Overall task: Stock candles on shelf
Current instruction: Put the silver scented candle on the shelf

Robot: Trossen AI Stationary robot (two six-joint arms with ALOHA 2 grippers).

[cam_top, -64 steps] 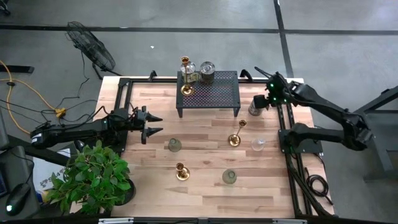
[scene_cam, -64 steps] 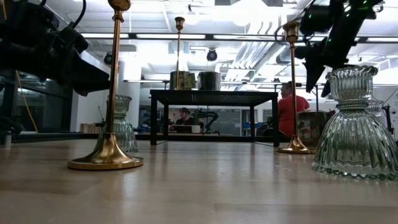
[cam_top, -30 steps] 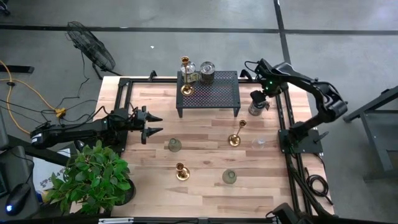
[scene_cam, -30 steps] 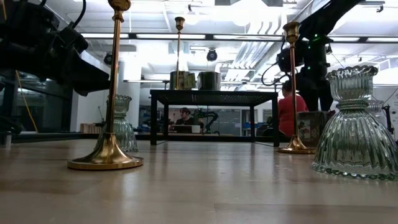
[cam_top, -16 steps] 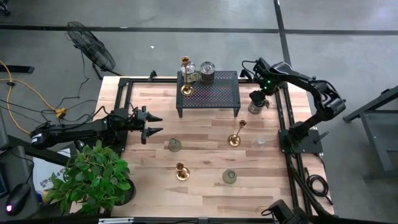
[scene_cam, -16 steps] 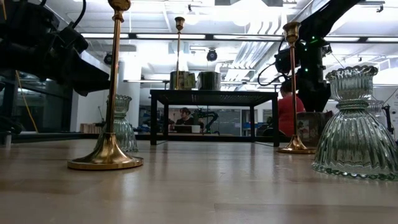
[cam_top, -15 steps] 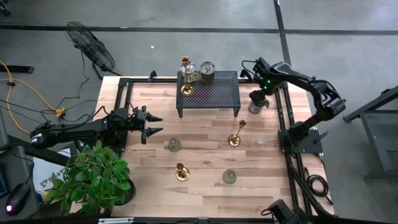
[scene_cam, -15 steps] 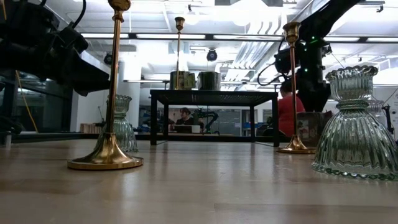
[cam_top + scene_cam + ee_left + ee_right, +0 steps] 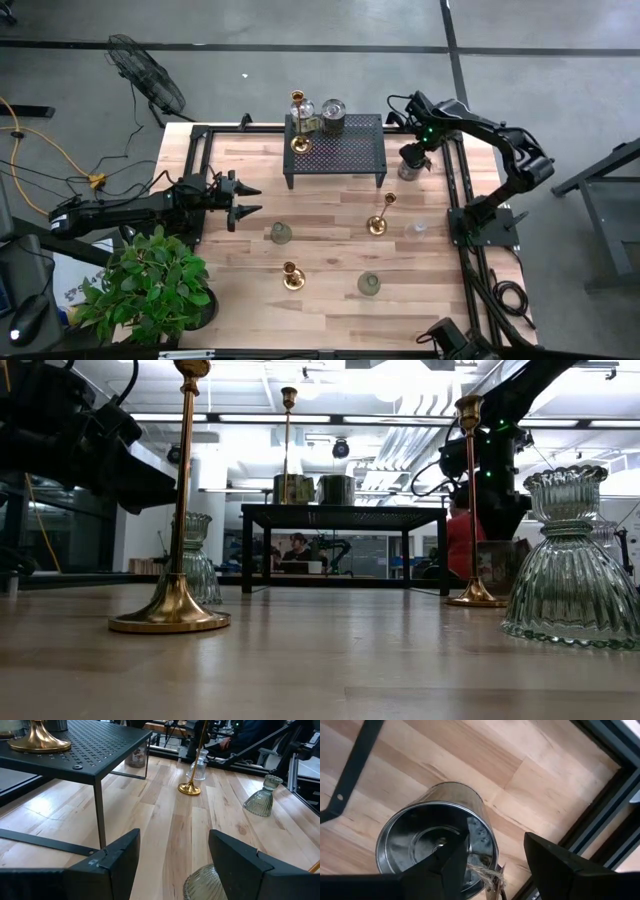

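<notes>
The black mesh shelf (image 9: 335, 150) stands at the table's far middle. It carries a tall brass candlestick (image 9: 298, 120), a glass jar (image 9: 306, 116) and a tin (image 9: 333, 112). A silver tin candle (image 9: 437, 840) with a twine bow stands on the table right of the shelf. My right gripper (image 9: 411, 163) is open above it, pointing down, with one finger (image 9: 451, 860) over the tin's mouth and the other (image 9: 555, 865) outside its wall. My left gripper (image 9: 246, 200) is open and empty at the table's left, level with the table. A ribbed glass holder (image 9: 202, 882) lies just ahead of it. My right gripper straddles the tin's wall (image 9: 487, 845) from above, one finger over the hollow and one outside. A gap shows between the outer finger and the wall. I cannot tell whether the inner finger touches the tin, which stands upright on the table.
On the table stand a tall brass candlestick (image 9: 380, 215), a short brass one (image 9: 291, 275), grey glass holders (image 9: 281, 233) (image 9: 369, 284) and a clear glass one (image 9: 415, 232). A potted plant (image 9: 150, 285) is at the near left corner. Black frame rails (image 9: 462, 215) run along the table's right edge.
My right gripper has come down and stays over the tin candle. The tin has moved slightly.
</notes>
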